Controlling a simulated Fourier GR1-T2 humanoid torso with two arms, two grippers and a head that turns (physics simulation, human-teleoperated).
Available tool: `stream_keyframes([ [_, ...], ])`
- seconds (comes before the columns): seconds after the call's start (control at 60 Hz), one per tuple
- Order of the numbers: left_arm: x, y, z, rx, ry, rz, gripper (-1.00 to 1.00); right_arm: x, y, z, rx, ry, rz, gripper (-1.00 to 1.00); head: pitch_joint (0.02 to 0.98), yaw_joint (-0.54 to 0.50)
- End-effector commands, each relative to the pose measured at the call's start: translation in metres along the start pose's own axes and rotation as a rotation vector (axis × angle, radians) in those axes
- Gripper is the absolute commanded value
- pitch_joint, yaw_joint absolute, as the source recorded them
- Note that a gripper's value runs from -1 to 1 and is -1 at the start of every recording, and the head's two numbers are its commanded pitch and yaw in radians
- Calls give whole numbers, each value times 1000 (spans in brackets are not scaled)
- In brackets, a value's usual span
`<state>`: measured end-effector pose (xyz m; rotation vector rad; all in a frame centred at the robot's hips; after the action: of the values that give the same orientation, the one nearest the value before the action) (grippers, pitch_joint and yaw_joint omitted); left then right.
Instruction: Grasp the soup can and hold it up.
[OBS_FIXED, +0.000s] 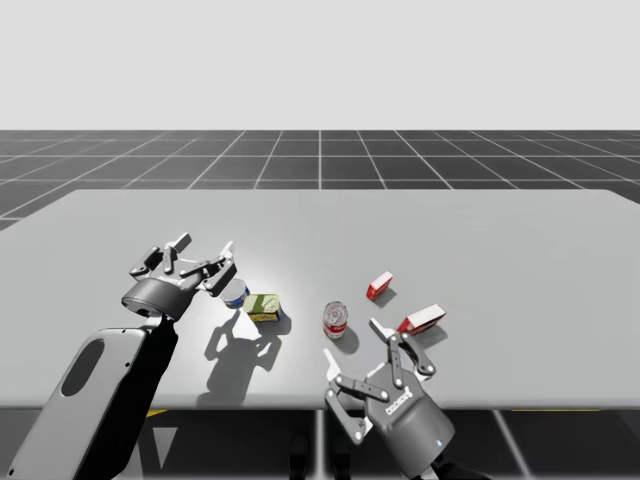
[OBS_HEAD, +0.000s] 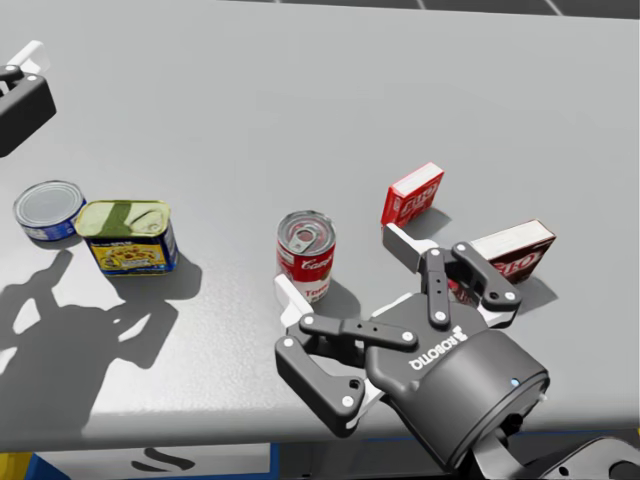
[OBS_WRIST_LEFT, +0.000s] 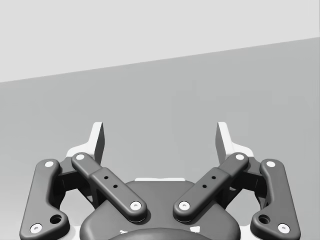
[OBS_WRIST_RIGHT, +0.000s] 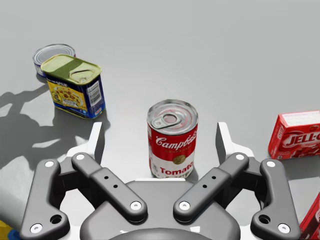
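The soup can (OBS_WRIST_RIGHT: 172, 139), red and white with a silver pull-tab lid, stands upright on the grey table (OBS_FIXED: 480, 240). In the head view the soup can (OBS_HEAD: 306, 255) is near the table's front edge. My right gripper (OBS_WRIST_RIGHT: 160, 135) is open, and the can stands just beyond its fingertips, with neither pad touching it. From above, my right gripper (OBS_FIXED: 355, 345) is just in front of the soup can (OBS_FIXED: 336, 318). My left gripper (OBS_WRIST_LEFT: 160, 137) is open over bare table, and in the high view my left gripper (OBS_FIXED: 205, 262) hovers at the left.
A rectangular blue and yellow can with a green top (OBS_HEAD: 127, 236) and a low round blue can (OBS_HEAD: 48, 210) stand left of the soup can, to the right of my left gripper. Two red boxes (OBS_HEAD: 412, 194) (OBS_HEAD: 515, 250) lie right of my right gripper (OBS_HEAD: 344, 270).
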<state>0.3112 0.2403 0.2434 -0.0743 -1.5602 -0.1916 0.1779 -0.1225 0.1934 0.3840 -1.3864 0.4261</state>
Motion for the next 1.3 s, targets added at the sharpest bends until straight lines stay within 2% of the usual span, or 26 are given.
stream_keyframes([
  [0.017,0,0,0,-1,-1,0,-1000,-16,5,-14,-12,41,25,-1000,879,-87],
  [0.1,0,0,0,1,-3,1,-1000,-23,6,-24,-28,57,50,-1000,878,-82],
  [0.133,1,0,0,2,-3,2,-1000,-24,7,-27,-30,60,48,-1000,878,-82],
  [0.167,1,1,0,2,-3,3,-1000,-27,7,-32,-40,62,65,-1000,878,-81],
  [0.25,1,1,1,3,-4,3,-1000,-32,7,-42,-57,74,69,-1000,878,-81],
  [0.4,1,1,0,2,-3,5,-1000,-39,3,-62,-76,114,39,-1000,879,-79],
  [0.55,1,2,0,2,-4,6,-1000,-42,-1,-77,-102,121,54,-1000,877,-76],
  [0.65,1,2,0,3,-3,5,-1000,-43,-3,-84,-105,135,48,-1000,876,-75],
  [0.767,1,2,0,4,-3,4,-1000,-45,-4,-87,-85,152,24,-1000,860,-74],
  [0.817,1,2,0,4,-3,4,-1000,-46,-4,-86,-69,155,33,-1000,853,-73],
  [0.833,1,2,0,4,-3,4,-1000,-46,-4,-85,-71,154,31,-729,846,-74],
  [0.85,1,2,0,4,-3,4,-1000,-47,-4,-84,-85,151,20,-79,839,-75],
  [0.867,1,2,0,4,-2,4,-1000,-47,-4,-84,-84,155,16,210,835,-75],
  [0.883,1,2,0,4,-2,3,-1000,-47,-4,-84,-82,157,20,737,830,-75],
  [0.9,1,2,0,4,-2,3,-1000,-48,-4,-83,-85,157,20,915,818,-75],
  [0.917,1,2,0,3,-2,3,-1000,-48,-5,-83,-86,158,19,985,811,-76],
  [0.95,0,2,0,3,-2,2,-1000,-49,-6,-82,-86,164,6,1000,782,-77],
  [1.0,0,2,0,2,0,1,-1000,-50,-6,-82,-86,166,2,981,750,-77],
  [1.3,-1,1,0,2,5,2,-1000,-46,-7,-79,-89,158,-5,892,525,-82],
])
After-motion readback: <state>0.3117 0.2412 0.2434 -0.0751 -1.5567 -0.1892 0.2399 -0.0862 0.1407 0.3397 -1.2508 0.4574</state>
